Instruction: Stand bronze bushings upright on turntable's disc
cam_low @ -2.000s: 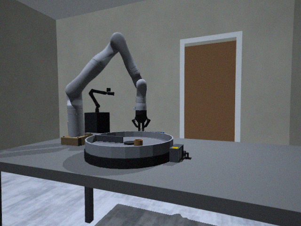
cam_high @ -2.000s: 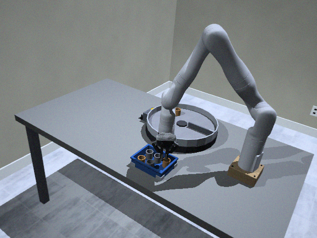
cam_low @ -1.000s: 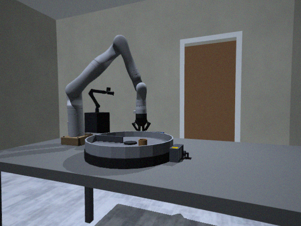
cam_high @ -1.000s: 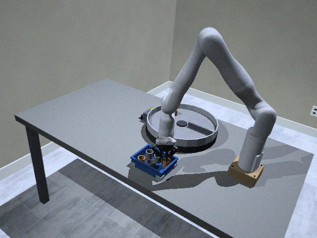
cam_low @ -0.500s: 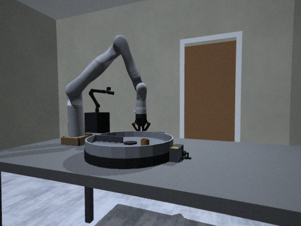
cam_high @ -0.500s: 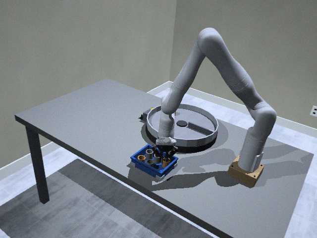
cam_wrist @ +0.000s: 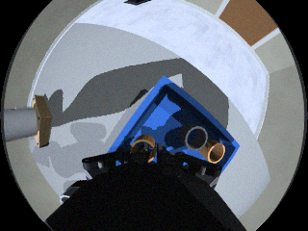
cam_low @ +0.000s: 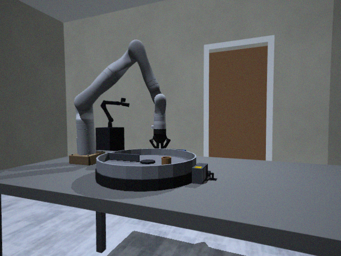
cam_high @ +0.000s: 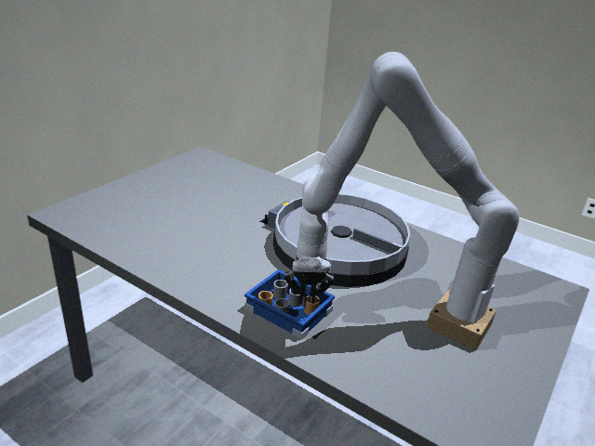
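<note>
"Where is your tool (cam_high: pixel 308 301) (cam_low: pixel 159 147) (cam_wrist: pixel 153 148) now?"

"Pointing down into the blue crate (cam_high: pixel 272 310) (cam_wrist: pixel 168 83), at the near bronze sleeve (cam_high: pixel 311 308) (cam_wrist: pixel 147 139), the one on the side toward my base (cam_high: pixel 451 331) (cam_low: pixel 79 159) (cam_wrist: pixel 44 120). The tips stand only a little way apart, and I have hold of nothing. Whether they touch that sleeve's wall, I cannot tell."

"Any other bronze in there?"

"Yes, the far bronze sleeve (cam_high: pixel 265 300) (cam_wrist: pixel 207 148), upright toward the opposite end. Near it is the front steel sleeve (cam_high: pixel 282 306) (cam_wrist: pixel 186 138). A back steel sleeve (cam_high: pixel 280 289) and a middle steel sleeve (cam_high: pixel 294 298) are in the crate too, the middle one partly behind my fingers."

"And on the turntable (cam_high: pixel 336 268) (cam_low: pixel 148 172)?"

"One placed bronze sleeve (cam_low: pixel 166 160), open end up, on the disc (cam_high: pixel 336 249) (cam_low: pixel 179 160) and apart from the dark hub (cam_high: pixel 341 231) (cam_low: pixel 147 161). The raised rim hides its foot from the side, and from above my arm (cam_high: pixel 314 191) (cam_low: pixel 159 110) blocks it."

"So one is out and two are in the crate?"

"That's what I see. All three steel ones are in the crate, which sits on the counter (cam_high: pixel 167 216) (cam_low: pixel 261 187) just beside the turntable."

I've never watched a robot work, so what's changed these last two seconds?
The gripper came lower into the crate; whether it grips anything is unclear. In the exterior view, the bronze bushing on the disc moved right, away from the hub. The crate stayed put.
</note>
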`<state>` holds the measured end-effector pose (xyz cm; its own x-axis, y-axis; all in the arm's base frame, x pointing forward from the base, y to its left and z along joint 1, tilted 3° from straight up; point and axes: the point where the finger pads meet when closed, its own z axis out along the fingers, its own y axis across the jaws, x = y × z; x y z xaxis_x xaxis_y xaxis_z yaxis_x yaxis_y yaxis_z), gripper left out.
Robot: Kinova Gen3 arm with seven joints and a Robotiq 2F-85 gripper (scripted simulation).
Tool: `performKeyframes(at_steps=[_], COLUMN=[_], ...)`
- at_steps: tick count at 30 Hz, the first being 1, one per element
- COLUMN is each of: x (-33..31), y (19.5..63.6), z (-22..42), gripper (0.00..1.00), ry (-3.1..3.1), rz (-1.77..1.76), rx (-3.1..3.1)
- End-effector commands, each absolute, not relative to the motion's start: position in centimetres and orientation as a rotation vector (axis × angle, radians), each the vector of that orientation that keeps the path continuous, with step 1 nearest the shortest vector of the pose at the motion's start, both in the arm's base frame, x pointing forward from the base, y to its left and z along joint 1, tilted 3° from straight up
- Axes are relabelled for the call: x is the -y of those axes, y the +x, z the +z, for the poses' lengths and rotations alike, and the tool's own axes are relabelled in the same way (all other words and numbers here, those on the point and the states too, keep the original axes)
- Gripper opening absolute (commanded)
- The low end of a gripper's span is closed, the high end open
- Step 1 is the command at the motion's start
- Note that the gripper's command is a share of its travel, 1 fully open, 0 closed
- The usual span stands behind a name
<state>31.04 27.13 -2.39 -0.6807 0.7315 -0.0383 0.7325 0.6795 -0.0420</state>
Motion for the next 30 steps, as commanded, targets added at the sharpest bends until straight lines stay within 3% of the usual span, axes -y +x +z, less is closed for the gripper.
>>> performKeyframes(at_steps=[1,5,6,30], x=[-27.17,-27.17,-27.17,-27.17], y=[31.08,31.08,31.08,31.08], z=[-2.33,-2.33,-2.33,-2.33], gripper=[0.12,0.12,0.0,0.0], ry=[1.247,1.247,1.247,1.247], rz=[-0.081,-0.081,-0.081,-0.081], rx=[-2.862,-2.862,-2.862,-2.862])
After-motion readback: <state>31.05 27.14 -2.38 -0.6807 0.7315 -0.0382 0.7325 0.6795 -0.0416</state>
